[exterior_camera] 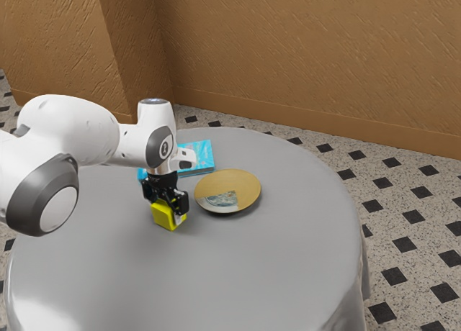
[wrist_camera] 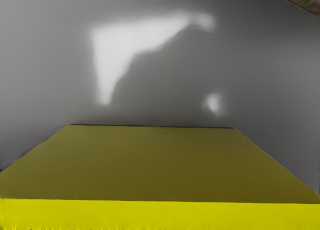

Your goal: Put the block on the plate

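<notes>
Your claw (exterior_camera: 171, 194) is above the yellow block (exterior_camera: 163, 215), probably for lifting it straight; whether it is grasping, you cannot tell. The block is just beside the golden plate (exterior_camera: 243, 184), so carrying looks short. Beyond, toward the round table's (exterior_camera: 252, 273) far edge, the blue book (exterior_camera: 204, 152) needs no touching.

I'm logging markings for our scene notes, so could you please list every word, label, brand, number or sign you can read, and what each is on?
No text can be read for certain.
Round emblem on the arm's dark joint cap: too small to read.
Blue book-like item: pale marks on its cover, too small to read.
Yellow block and plate: no lettering I can make out.
</notes>
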You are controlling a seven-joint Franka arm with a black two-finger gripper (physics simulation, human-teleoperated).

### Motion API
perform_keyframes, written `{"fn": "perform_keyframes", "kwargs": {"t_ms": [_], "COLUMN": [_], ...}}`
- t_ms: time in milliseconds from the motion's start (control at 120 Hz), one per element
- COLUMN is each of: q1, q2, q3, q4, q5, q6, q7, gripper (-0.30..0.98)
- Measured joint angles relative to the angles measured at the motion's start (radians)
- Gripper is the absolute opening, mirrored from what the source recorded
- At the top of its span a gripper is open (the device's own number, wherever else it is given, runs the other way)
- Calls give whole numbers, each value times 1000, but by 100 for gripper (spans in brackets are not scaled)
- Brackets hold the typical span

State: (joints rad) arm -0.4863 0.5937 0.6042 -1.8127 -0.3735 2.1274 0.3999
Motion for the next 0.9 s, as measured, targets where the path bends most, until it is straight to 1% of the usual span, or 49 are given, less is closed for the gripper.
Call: {"fn": "perform_keyframes", "kwargs": {"t_ms": [92,367,467,567,667,842,900], "q1": [0,0,-2,-3,-3,-2,-1], "q2": [-2,-4,-41,-112,-185,-222,-218], "q3": [0,1,4,7,8,8,8], "q4": [0,1,1,1,1,19,38], "q5": [-3,6,13,48,97,141,151], "q6": [1,4,3,-4,-15,-32,-37], "q7": [1,-1,-1,-3,-8,-19,-22], "gripper": [49,45,42,41,40,38,37]}}
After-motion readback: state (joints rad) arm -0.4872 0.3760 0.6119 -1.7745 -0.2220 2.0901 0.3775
